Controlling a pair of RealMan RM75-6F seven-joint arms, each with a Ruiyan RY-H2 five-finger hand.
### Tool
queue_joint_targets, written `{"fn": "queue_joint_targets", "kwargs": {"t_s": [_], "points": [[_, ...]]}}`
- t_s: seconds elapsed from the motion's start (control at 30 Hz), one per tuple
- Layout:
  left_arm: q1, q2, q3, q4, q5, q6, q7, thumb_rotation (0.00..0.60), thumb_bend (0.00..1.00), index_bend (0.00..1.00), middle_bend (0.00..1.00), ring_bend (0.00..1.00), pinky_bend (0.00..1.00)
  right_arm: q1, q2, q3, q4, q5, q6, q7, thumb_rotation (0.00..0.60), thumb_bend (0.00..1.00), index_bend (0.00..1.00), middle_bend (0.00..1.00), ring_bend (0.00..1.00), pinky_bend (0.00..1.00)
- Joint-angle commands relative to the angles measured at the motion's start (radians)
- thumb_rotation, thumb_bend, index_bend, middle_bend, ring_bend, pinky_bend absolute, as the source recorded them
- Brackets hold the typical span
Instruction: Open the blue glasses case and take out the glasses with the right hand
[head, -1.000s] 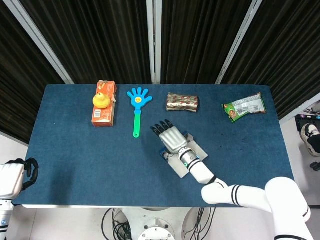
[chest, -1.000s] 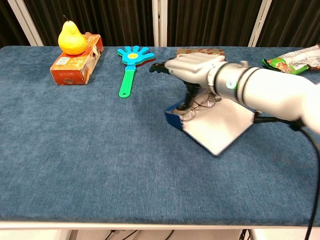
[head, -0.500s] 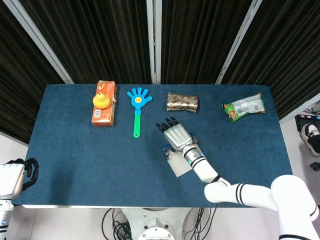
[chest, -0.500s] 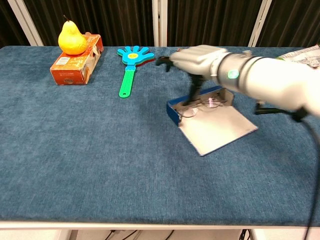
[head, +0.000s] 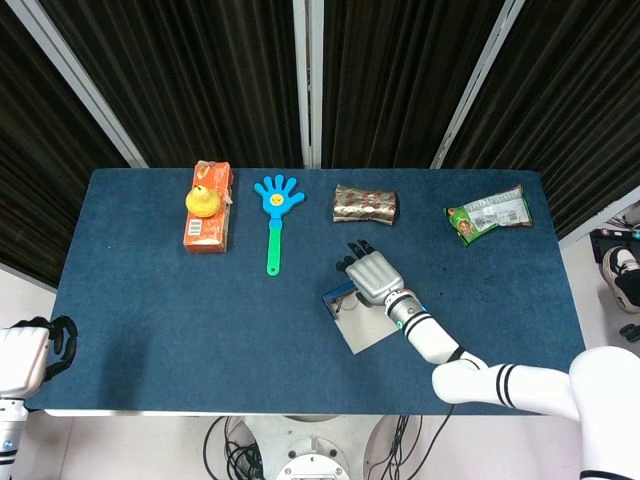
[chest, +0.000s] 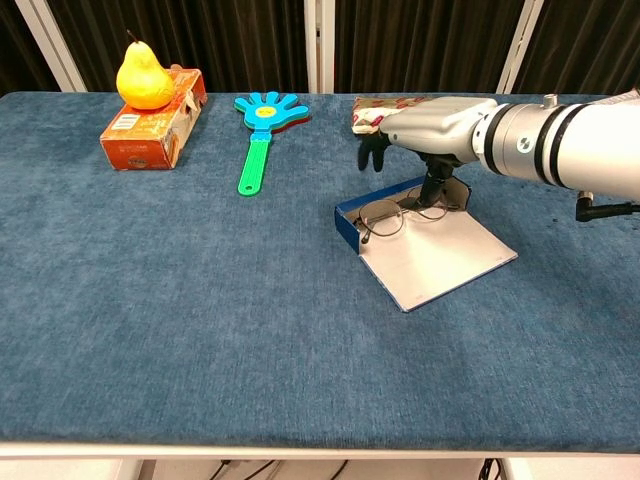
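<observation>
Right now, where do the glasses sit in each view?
Head view: glasses in the open blue case, just left of the right hand, below the table's centre.
Chest view: glasses right of centre, under the right hand.
Shared landmark: the blue hand clapper, up and to the left.

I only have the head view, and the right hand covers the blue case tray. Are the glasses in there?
Observer: Yes. From the chest view, the glasses lie inside the blue case, not lifted.
Reviewer: Is the right hand gripping them?
Observer: The right hand hovers above the case's far end. One of its fingers reaches down to the glasses' end, but I cannot tell whether it grips.
Reviewer: What is that yellow blob on the orange box?
Observer: A pear, standing upright on the orange box.
</observation>
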Motion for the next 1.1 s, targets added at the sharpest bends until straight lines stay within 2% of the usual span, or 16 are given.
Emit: {"fn": "queue_joint_targets", "kwargs": {"t_s": [0.03, 0.9, 1.1], "points": [[0.000, 0.001, 0.000, 0.000, 0.001, 0.000, -0.002, 0.600, 0.36, 0.70, 0.71, 0.55, 0.58, 0.005, 0.001, -0.005, 0.005, 0.008, 0.001, 0.001, 0.600, 0.33, 0.32, 0.26, 0.00, 0.00], [-0.001, 0.002, 0.001, -0.001, 0.000, -0.001, -0.005, 0.600, 0.36, 0.70, 0.71, 0.55, 0.58, 0.029, -0.015, -0.033, 0.042, 0.034, 0.012, 0.027, 0.600, 0.38, 0.47, 0.29, 0.01, 0.00], [-0.001, 0.003, 0.001, -0.001, 0.001, -0.002, -0.007, 0.600, 0.36, 0.70, 0.71, 0.55, 0.58, 0.030, -0.025, -0.033, 0.049, 0.030, 0.025, 0.029, 0.600, 0.39, 0.55, 0.31, 0.03, 0.00]]}}
